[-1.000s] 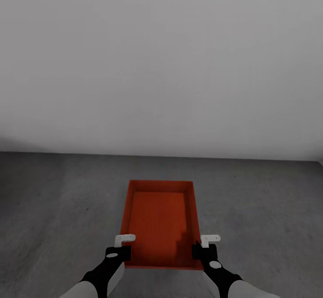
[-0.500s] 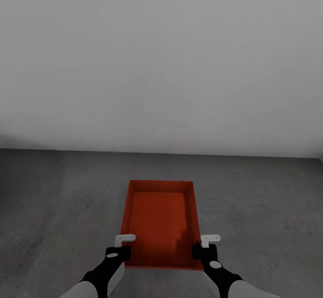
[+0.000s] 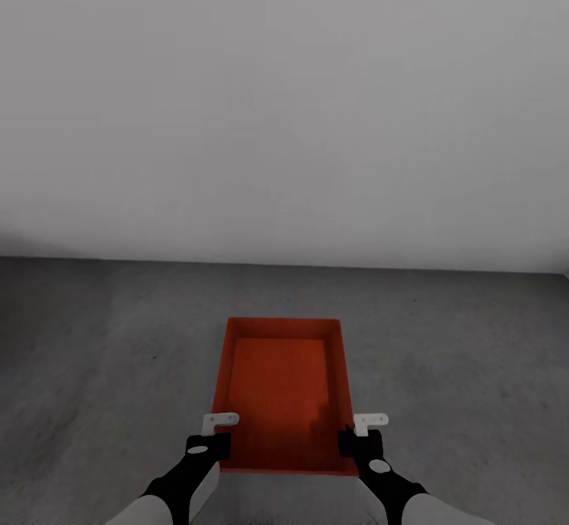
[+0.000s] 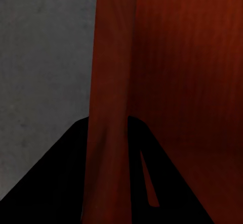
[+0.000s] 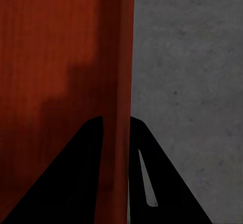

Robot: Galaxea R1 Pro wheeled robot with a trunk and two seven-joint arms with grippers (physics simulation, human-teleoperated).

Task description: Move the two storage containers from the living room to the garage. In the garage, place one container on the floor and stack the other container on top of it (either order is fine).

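A plain pale grey wall (image 3: 284, 106) takes up the upper half of the head view, meeting the dark, mottled concrete floor (image 3: 103, 367) of the garage along a level line. One orange-red storage container (image 3: 283, 390), lidless and rectangular, sits at 6 o'clock in that view, its long axis running away from the robot toward 12 o'clock and its ribbed bottom open to the camera. The robot carries it by its two long walls near the close end. The left tool (image 3: 213, 440) grips the wall at about 7 o'clock, and the left wrist view shows that orange wall (image 4: 109, 107) running straight between the two dark fingers (image 4: 55, 183), one inside the bin and one outside, clamped against it. The right tool (image 3: 357, 436) does the same at about 5 o'clock; in the right wrist view the container wall (image 5: 117, 97) passes between its dark fingers (image 5: 167, 183), pinched on both faces, with grey concrete beside it. Whether the container's base touches the floor cannot be told.
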